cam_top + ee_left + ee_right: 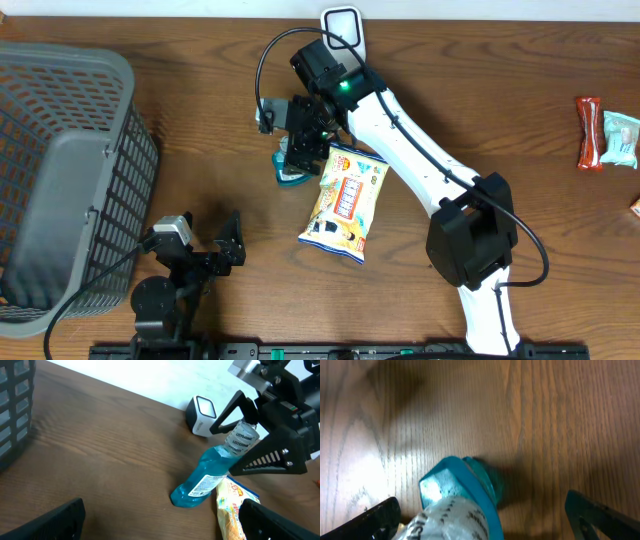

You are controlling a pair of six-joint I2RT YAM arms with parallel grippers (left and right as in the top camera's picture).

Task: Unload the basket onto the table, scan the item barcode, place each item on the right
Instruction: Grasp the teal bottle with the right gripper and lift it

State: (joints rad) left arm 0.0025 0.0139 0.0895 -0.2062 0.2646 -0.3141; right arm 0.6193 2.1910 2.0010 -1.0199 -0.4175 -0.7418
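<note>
Overhead looks straight down; 2 low wrist views share the bottle (210, 476).

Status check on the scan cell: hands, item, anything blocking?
Left hand open, idle. Right hand open astride blue plastic mouthwash bottle, no grip. Bottle base on brown wooden table, apart from white barcode scanner. Yellow snack bag beside it.

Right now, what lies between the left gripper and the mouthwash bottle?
Only bare table. The overhead view shows nothing between the left gripper and the mouthwash bottle.
</note>
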